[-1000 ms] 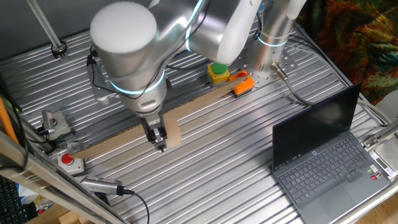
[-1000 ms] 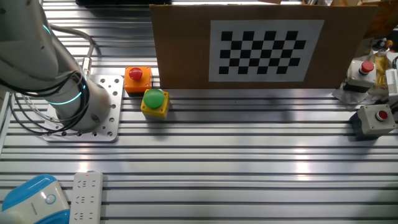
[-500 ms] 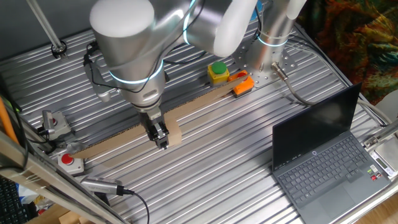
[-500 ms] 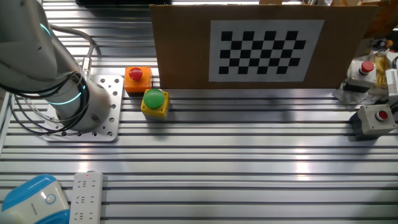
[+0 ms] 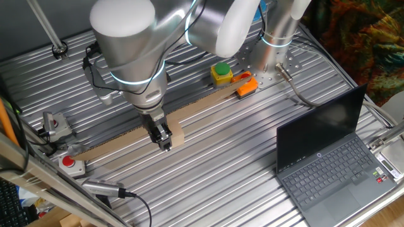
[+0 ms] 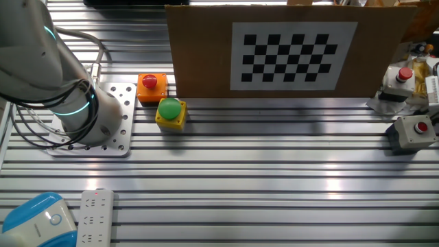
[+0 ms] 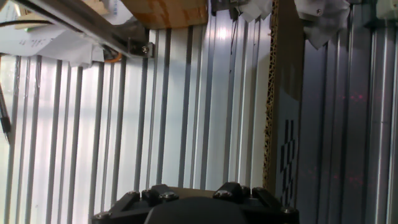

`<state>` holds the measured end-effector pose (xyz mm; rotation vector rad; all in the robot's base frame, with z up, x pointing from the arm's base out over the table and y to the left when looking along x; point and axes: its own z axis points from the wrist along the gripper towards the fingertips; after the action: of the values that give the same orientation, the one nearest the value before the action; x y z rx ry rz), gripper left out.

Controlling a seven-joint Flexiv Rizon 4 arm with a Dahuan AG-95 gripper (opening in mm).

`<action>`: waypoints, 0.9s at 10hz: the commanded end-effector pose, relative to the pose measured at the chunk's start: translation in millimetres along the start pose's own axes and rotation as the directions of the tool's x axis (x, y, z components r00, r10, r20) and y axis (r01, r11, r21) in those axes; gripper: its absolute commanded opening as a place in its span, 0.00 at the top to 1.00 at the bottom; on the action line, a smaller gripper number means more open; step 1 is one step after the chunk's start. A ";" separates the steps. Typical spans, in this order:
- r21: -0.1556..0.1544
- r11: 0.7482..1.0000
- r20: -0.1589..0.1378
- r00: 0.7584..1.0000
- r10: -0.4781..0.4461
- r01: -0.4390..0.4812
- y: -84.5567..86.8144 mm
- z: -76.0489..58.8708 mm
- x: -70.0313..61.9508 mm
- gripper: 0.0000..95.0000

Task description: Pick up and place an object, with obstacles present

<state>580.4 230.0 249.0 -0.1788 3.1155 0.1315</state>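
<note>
**Gripper holding the block high above the table, right beside the cardboard wall**

One fixed view first: the arm hangs over the slatted table with the gripper pointing straight down, holding the small tan block. The block is held above the table, seen against the near side of the long cardboard strip that runs from lower left towards the upper right. The dark fingers are at the block's left edge, and they hold it. Further along the strip, the yellow-and-green button box and the orange piece sit well apart from the action; the laptop lies open on the right.

The other fixed view: of the arm, only the base shows. The cardboard stands upright as a wall carrying a checkerboard, with the gripper out of view and a bit of the block showing above it.

Hand view: the gripper's housing fills the bottom edge, the cardboard's edge runs up the right, and the fingers and a tan edge of the block show at the bottom.

My call: the block is already grasped and held up. Next the gripper stays about where it is, still holding the block, keeping clear of the cardboard wall before carrying the block anywhere.
</note>
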 end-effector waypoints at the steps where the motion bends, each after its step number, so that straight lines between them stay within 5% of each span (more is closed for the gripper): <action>1: 0.001 1.000 0.007 1.000 -0.016 0.016 0.0 0.2 0.1 1.00; 6: 0.002 1.000 -0.027 1.000 -0.001 0.001 0.0 0.2 0.1 1.00; 9: 0.024 0.999 -0.047 0.999 0.026 -0.025 18.0 -10.0 2.9 1.00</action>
<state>574.5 248.4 261.0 -0.1425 3.1652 0.0953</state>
